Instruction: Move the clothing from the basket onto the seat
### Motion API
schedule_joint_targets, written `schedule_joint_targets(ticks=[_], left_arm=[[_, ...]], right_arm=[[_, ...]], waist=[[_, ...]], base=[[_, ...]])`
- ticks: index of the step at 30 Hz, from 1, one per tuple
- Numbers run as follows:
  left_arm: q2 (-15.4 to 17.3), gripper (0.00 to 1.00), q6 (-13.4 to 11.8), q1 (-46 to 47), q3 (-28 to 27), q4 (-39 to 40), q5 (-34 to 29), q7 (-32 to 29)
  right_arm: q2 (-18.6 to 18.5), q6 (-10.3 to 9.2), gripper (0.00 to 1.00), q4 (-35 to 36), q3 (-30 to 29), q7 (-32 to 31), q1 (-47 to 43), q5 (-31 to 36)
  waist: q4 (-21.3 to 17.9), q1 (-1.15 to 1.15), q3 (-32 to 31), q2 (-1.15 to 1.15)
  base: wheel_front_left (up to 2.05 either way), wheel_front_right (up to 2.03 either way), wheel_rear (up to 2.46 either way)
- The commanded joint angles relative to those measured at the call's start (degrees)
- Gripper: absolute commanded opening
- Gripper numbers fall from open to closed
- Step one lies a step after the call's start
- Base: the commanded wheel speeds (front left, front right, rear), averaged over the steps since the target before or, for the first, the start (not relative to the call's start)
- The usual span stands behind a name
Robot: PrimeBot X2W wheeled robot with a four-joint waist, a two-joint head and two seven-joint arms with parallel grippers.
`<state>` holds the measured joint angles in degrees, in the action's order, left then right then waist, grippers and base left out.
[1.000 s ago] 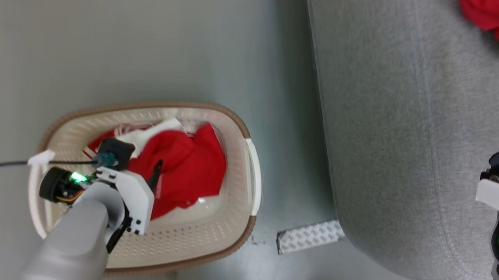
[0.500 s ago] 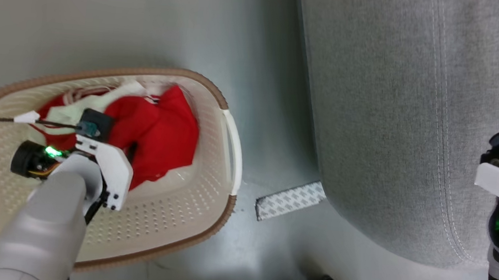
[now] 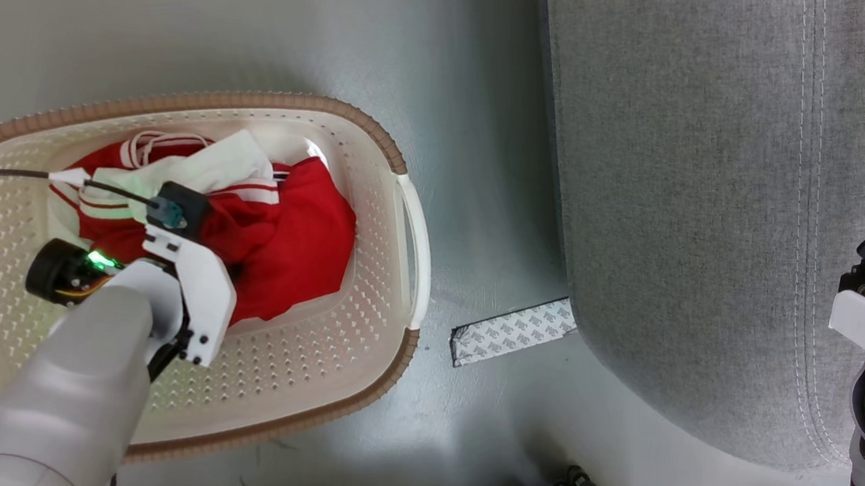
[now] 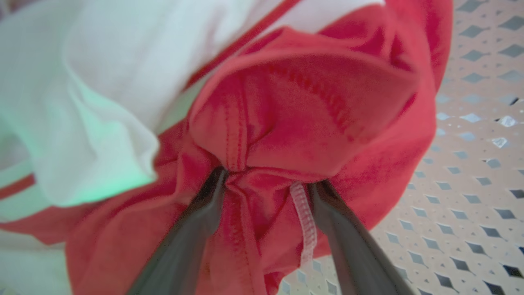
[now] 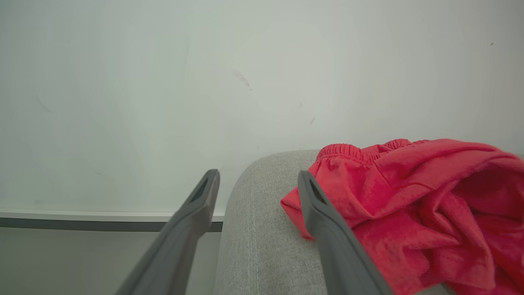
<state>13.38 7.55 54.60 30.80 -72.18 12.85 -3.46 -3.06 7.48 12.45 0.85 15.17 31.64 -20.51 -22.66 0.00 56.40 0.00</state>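
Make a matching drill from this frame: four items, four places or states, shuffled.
Items
1 left claw
2 right claw
3 basket
4 red garment

Places or states
A lies on the seat
B stands on the floor beside the seat
C open, empty, above the seat
D open, fingers astride clothing in the basket

Pairs: 1-D, 2-C, 3-B, 4-A

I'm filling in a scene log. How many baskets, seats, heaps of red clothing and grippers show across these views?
Basket: 1
Seat: 1
Red clothing heaps: 2 (heap in the basket, heap on the seat)
Grippers: 2 (left gripper, right gripper)
Total: 6
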Motion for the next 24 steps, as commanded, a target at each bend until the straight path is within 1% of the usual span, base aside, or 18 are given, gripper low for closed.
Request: schedule_joint_targets(ticks=[1, 8, 13, 20, 24], left_arm=[[1.23, 0.00, -0.14, 0.38, 1.10, 0.33, 1.67, 0.11], [2.90, 0.00, -0.13, 0.50, 4.58, 1.88, 6.63, 1.30], [2.90, 0.00, -0.12, -0.85, 6.11, 2.36, 9.25, 2.92], [0.54, 0.00, -0.12, -4.01, 9.06, 4.06, 14.92, 5.73], [-1.14, 0.00, -0.12, -5.97, 11.36, 5.69, 18.20, 7.69]], right_arm=[[0.21, 0.04, 1.00, 0.20, -0.10, -0.03, 0.19, 0.33], [0.22, 0.04, 1.00, -0.58, 0.27, -0.03, 0.93, -0.30], [0.21, 0.04, 1.00, -1.15, 0.53, -0.03, 1.10, 0.25], [0.21, 0.04, 1.00, -2.53, -0.25, -0.04, -0.34, 2.39], [0.19, 0.04, 1.00, -3.93, -0.35, -0.03, -1.65, 3.66]], waist=[[-0.04, 0.00, -0.12, 0.00], [-0.50, 0.00, -1.06, 0.00], [-0.27, 0.00, -3.33, 0.00], [2.07, 0.00, -10.65, 0.00], [4.09, 0.00, -16.14, 0.00]], base=[[0.00, 0.00, 0.00], [0.00, 0.00, 0.00], [0.00, 0.00, 0.00], [0.00, 0.00, 0.00], [0.00, 0.00, 0.00]])
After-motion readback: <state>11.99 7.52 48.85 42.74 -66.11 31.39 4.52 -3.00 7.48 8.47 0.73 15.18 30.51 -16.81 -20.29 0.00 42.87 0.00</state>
